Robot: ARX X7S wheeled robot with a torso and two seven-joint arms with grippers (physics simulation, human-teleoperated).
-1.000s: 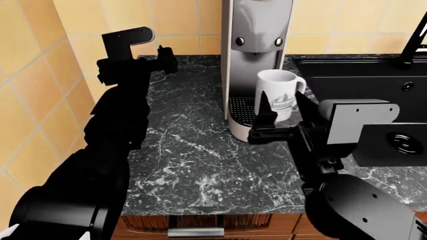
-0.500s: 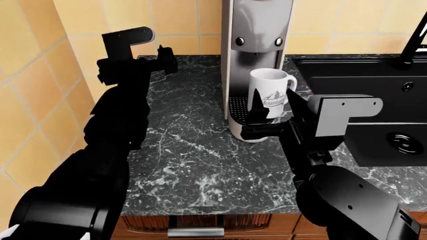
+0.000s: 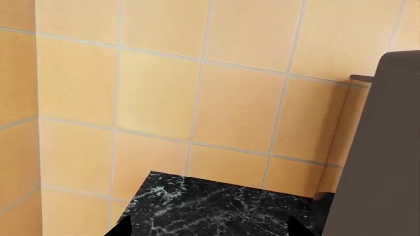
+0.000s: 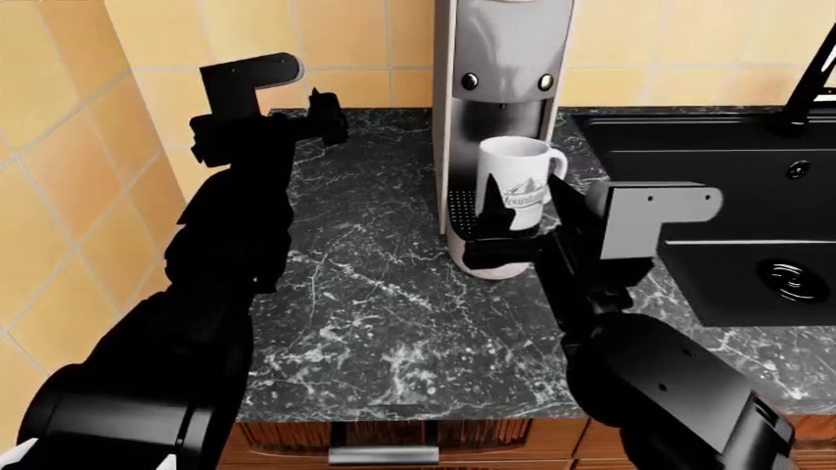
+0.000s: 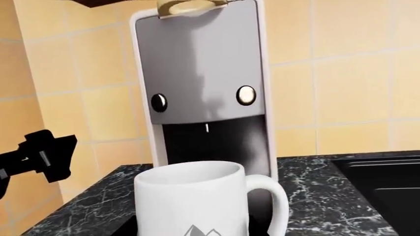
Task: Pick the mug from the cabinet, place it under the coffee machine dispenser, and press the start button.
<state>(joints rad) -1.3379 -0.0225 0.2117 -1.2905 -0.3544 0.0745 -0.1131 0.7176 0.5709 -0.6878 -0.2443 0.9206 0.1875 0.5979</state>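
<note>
Right gripper (image 4: 520,233): it is clamping the mug from the near side, its black fingers standing on either flank of the cup, low on its body.
Left gripper (image 4: 324,116): it is hovering over the far left corner of the counter, by the tiled wall; only two dark tips are poking into its own wrist view, so I cannot tell how wide it is standing.
Counter (image 4: 379,294): black marble with white veins is stretching from the left wall across to the sink.
Sink (image 4: 731,166): a black basin is sitting to the right of the machine, its far right side running out of the head view.
Coffee machine dispenser (image 4: 503,108): a tall silver-grey tower with a white base, two round buttons on its face and a dark recess under the head; its top is being cut off in the head view.
Mug (image 4: 516,181): white ceramic with a loop handle pointing right and a grey mountain logo; it is being held upright in the air over the front of the drip tray (image 4: 464,206), just before the recess.
Hard to make out: the lettering is too small to read, and the mug's bottom is being hidden by the gripper, so its height above the tray is unclear.
</note>
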